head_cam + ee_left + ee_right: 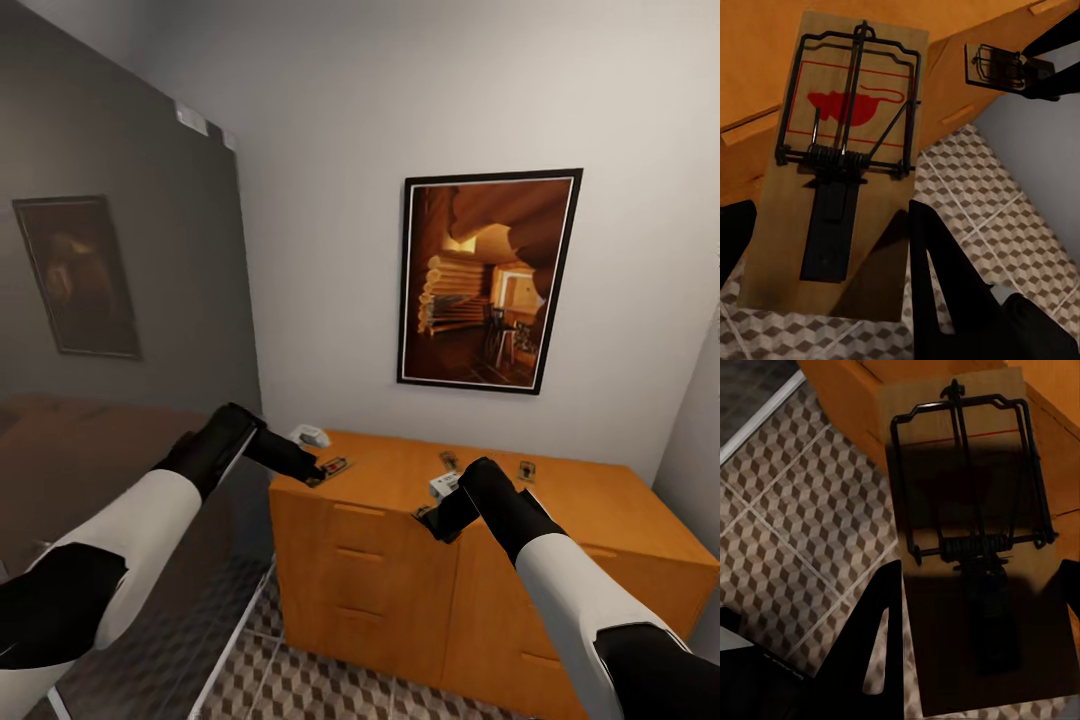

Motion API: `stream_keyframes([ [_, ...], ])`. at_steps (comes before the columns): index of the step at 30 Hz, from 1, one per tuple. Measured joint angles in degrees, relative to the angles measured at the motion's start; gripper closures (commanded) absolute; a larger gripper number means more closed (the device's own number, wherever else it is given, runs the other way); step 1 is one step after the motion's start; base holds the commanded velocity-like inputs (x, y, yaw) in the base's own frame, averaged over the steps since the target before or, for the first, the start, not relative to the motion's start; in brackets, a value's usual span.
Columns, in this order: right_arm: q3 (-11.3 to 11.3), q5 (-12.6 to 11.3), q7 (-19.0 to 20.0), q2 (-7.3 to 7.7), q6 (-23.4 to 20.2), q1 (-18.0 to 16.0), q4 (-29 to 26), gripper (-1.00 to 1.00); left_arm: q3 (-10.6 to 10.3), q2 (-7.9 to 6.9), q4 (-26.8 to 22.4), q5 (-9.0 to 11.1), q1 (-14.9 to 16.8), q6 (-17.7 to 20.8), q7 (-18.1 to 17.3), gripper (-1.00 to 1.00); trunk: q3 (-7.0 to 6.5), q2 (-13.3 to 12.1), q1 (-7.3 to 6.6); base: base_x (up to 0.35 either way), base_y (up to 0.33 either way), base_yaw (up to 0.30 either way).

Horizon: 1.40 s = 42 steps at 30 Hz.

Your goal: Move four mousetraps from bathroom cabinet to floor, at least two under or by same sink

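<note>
My left gripper [322,470] is shut on a mousetrap [335,467] at the front left corner of the orange-brown cabinet [600,500]. In the left wrist view this mousetrap [844,165] lies between my black fingers [945,285], partly out over the bathroom floor [1005,195]. My right gripper [430,515] hangs just in front of the cabinet's top edge, shut on a second mousetrap [979,547], which also appears as a small mousetrap [994,66]. Two more mousetraps [448,460] [526,468] lie on the cabinet top. The sink is out of view.
A framed picture [488,280] hangs on the white wall above the cabinet. A dark glass panel [120,300] with a white bottom rail [235,640] stands at the left. Cube-patterned floor [300,680] runs in front of the cabinet. A grey wall [695,440] closes the right side.
</note>
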<state>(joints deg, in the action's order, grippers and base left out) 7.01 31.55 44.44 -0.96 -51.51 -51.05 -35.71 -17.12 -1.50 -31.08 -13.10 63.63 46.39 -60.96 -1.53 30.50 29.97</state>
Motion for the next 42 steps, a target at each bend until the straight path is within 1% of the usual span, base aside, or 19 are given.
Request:
stream_keyframes([
  [2,0.0,0.0,0.0,0.0,0.0,0.0,0.0,1.0,0.0,-0.52,0.0,0.0,0.0,0.0,0.0,1.0,0.0,0.0,-0.02,-0.159,0.0,0.046],
  [10,0.0,0.0,0.0,0.0,0.0,0.0,0.0,1.0,0.0,-1.6,0.0,0.0,0.0,0.0,0.1,1.0,0.0,0.0,-0.02,-0.068,0.0,0.011],
  [19,0.0,0.0,0.0,0.0,0.0,0.0,0.0,1.0,0.0,-2.9,0.4,0.0,0.0,0.0,0.2,1.0,0.0,0.0,-0.02,-0.21,0.0,0.001],
  [24,0.0,0.0,0.0,0.0,0.0,0.0,0.0,1.0,0.0,-3.02,0.4,0.0,0.0,-0.1,0.4,1.0,0.0,0.0,-0.03,-0.025,0.0,0.0],
  [30,-0.1,0.0,0.0,0.0,0.0,0.0,0.0,1.0,0.0,-3.04,0.5,0.1,-0.1,0.1,2.4,1.0,0.0,0.0,-0.02,-0.059,0.0,0.0],
  [35,-0.2,0.0,0.0,0.0,0.0,0.0,0.0,1.0,0.0,-3.04,1.9,0.1,-0.1,-0.1,2.7,1.0,0.0,0.0,-0.02,-0.12,0.0,0.0],
  [42,-0.1,0.0,0.0,0.0,0.0,0.0,0.0,1.0,-0.1,-3.05,5.5,0.1,-0.1,-3.5,3.0,1.0,0.0,0.0,-0.02,-0.09,0.0,0.0],
])
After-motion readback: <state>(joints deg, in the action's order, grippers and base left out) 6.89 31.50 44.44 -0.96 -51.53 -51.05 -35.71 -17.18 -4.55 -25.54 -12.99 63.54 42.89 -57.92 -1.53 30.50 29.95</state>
